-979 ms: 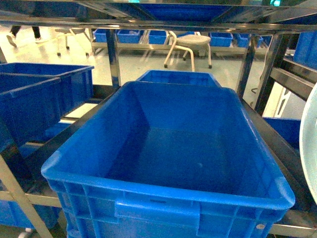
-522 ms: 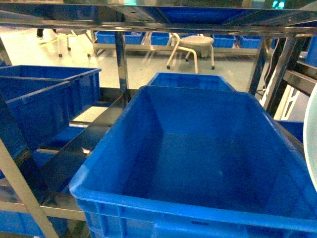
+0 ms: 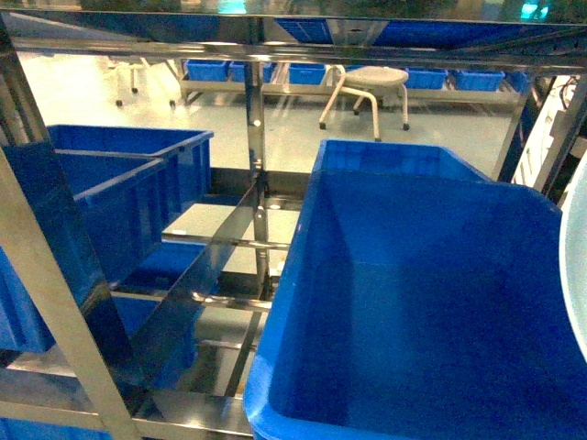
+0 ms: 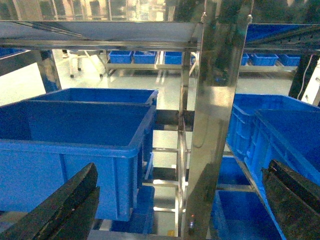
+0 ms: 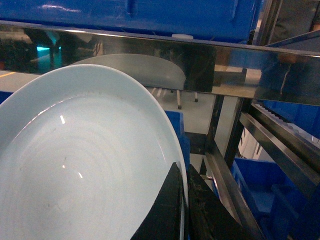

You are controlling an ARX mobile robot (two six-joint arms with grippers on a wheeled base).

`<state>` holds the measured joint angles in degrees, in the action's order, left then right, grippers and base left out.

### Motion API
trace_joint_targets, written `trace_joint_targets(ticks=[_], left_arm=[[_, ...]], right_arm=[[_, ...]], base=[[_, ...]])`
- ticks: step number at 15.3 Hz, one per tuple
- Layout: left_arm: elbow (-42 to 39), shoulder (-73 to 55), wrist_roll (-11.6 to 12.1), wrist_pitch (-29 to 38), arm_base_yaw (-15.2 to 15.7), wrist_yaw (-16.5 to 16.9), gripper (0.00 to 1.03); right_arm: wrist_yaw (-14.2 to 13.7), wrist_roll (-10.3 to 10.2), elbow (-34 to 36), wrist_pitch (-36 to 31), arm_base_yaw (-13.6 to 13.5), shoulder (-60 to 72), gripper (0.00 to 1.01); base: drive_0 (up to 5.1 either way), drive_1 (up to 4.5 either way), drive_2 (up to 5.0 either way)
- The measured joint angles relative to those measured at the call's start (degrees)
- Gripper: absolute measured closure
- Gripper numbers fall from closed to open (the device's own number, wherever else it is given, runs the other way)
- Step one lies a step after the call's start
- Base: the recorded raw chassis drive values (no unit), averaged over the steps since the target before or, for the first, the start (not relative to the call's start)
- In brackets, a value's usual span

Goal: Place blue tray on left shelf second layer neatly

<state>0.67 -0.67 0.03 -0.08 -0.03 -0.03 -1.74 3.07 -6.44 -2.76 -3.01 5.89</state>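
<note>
The blue tray (image 5: 85, 165) is a pale, smooth oval dish that fills the left of the right wrist view, tilted on edge. My right gripper (image 5: 182, 200) is shut on its rim, one black finger on each face. A sliver of the tray (image 3: 578, 266) shows at the right edge of the head view. The left shelf second layer (image 3: 213, 241) is the steel tier of flat bars left of the middle post, with part of it bare. My left gripper (image 4: 182, 172) is open and holds nothing; its black fingers (image 4: 65, 210) frame a steel post (image 4: 215, 110).
A large dark-blue crate (image 3: 431, 302) fills the right of the head view, close in front. Two more dark-blue crates (image 3: 101, 192) stand on the left tier. A steel upright (image 3: 55, 302) slants across the near left. A steel rail (image 5: 165, 55) runs just above the tray.
The head view has swung left: the big crate has slid to the right of the view, and the left tier and its posts have come into view. The tray stays at the right edge.
</note>
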Motion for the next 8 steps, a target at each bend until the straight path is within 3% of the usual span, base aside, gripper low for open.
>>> trace_joint_targets(ticks=[8], left_arm=[[0.0,0.0,0.0,-0.2,0.0,0.0,0.05]], right_arm=[[0.0,0.0,0.0,-0.2,0.0,0.0,0.99]], base=[[0.0,0.00,0.0]])
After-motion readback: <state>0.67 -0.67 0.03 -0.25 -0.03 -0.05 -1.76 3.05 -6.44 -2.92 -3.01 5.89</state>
